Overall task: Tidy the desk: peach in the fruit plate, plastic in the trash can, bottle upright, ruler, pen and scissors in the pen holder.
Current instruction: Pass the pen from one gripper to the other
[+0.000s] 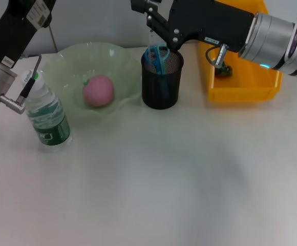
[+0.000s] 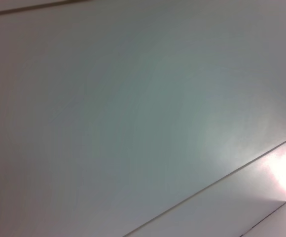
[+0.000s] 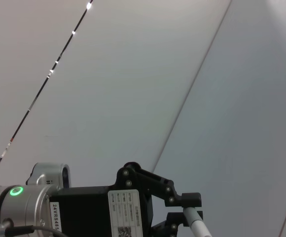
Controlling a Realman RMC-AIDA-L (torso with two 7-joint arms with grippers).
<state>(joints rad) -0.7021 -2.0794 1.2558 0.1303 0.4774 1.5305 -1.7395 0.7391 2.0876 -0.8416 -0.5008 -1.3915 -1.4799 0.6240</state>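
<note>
Right gripper [image 1: 149, 32] above rim of black mesh pen holder [image 1: 161, 84], fingers clamped on slim pale pen [image 1: 150, 38] held up between the two grippers; left gripper's grip visible in right wrist view, pen [image 3: 198, 228] pinched between dark fingertips. Blue-handled scissors [image 1: 157, 55] already standing in holder; ruler not clearly distinguishable. Peach [image 1: 98, 90] resting in green fruit plate [image 1: 66, 61]. Bottle [image 1: 47, 115] upright, just beside plate. Yellow trash can [image 1: 240, 87] behind right arm, contents not clear. Left gripper out of head view, arm raised at far left; fingers closed on pen. Likely step: pen handover from left gripper to right. Insertion afterwards best done by keeping tip centred over free mesh space beside scissor handles, lowering until tip well inside, then releasing to avoid bounce-out or tipping holder.
</note>
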